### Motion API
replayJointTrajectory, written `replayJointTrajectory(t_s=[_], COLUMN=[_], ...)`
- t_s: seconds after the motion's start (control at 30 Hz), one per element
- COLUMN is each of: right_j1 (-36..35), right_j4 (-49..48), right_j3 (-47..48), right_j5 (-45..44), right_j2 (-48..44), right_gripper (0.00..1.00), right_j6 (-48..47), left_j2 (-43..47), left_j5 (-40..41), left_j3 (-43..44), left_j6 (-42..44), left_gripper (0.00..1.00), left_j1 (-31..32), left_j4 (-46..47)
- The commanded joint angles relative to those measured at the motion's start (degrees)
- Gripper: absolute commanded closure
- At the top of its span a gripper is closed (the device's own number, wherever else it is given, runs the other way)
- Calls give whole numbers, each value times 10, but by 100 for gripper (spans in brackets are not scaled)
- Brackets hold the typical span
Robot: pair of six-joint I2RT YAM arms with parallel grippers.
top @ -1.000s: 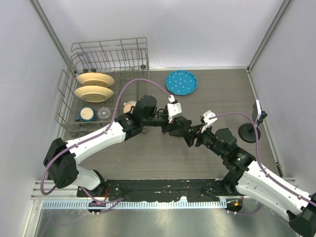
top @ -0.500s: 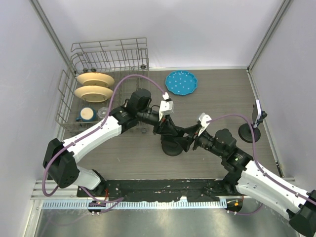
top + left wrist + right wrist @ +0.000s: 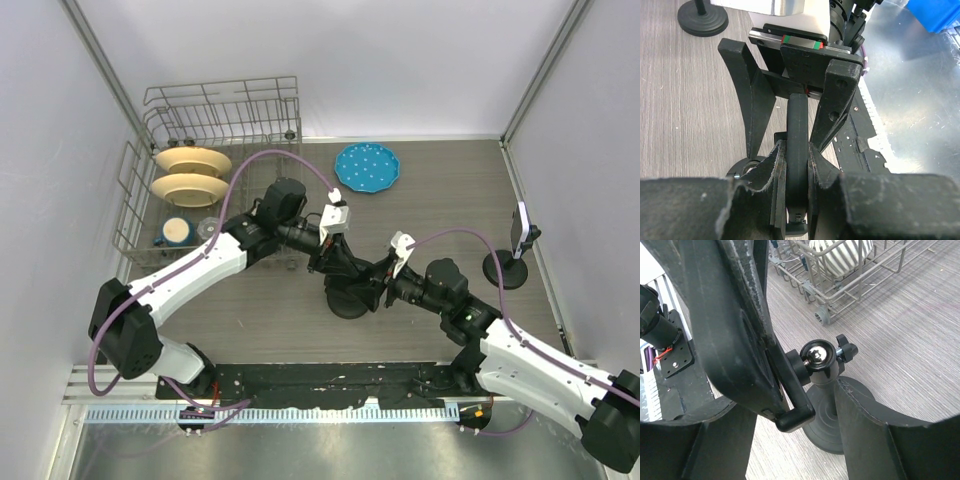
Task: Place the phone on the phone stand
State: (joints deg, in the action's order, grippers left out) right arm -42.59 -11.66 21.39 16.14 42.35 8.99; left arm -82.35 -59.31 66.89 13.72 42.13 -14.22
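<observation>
Wood-grain table (image 3: 430, 180); left gripper (image 3: 796, 167) clamps the cradle (image 3: 797, 125) of the central phone stand (image 3: 347, 303); right gripper (image 3: 376, 288) straddles it, fingers apart; phone (image 3: 520, 228) sits on a second stand (image 3: 503, 270), far right; holding the cradle steady seems wise.

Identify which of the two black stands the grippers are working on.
The middle stand, clamped by the left gripper with the right gripper open around it; the other stand sits alone near the right wall.

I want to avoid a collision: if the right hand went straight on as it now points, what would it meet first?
Most likely the phone stand: its ball joint sits between the open fingers of the right hand, very near.
</observation>
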Motion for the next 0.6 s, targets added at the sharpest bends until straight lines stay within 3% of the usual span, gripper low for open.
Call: replayJointTrajectory(t_s=[0.0, 0.23, 0.27, 0.3, 0.47, 0.57], right_j1=[5, 7, 7, 7, 6, 6], right_j4=[-40, -67, -67, -64, -49, -66], right_j3=[-3, 6, 8, 15, -2, -12], right_j5=[21, 27, 24, 16, -194, -219], right_j2=[0, 29, 32, 34, -2, -21], right_gripper=[37, 81, 99, 99, 99, 99], right_j6=[3, 19, 27, 33, 148, 174], left_j2=[5, -1, 0, 1, 0, -6], left_j5=[-45, -23, -16, -8, 19, 13], left_j3=[39, 25, 21, 18, 1, 1], left_j6=[5, 3, -1, -4, -10, -16], left_gripper=[100, 100, 100, 100, 100, 100], left_j1=[-4, -4, -4, -3, -2, -2], left_j4=[29, 49, 62, 68, 97, 103])
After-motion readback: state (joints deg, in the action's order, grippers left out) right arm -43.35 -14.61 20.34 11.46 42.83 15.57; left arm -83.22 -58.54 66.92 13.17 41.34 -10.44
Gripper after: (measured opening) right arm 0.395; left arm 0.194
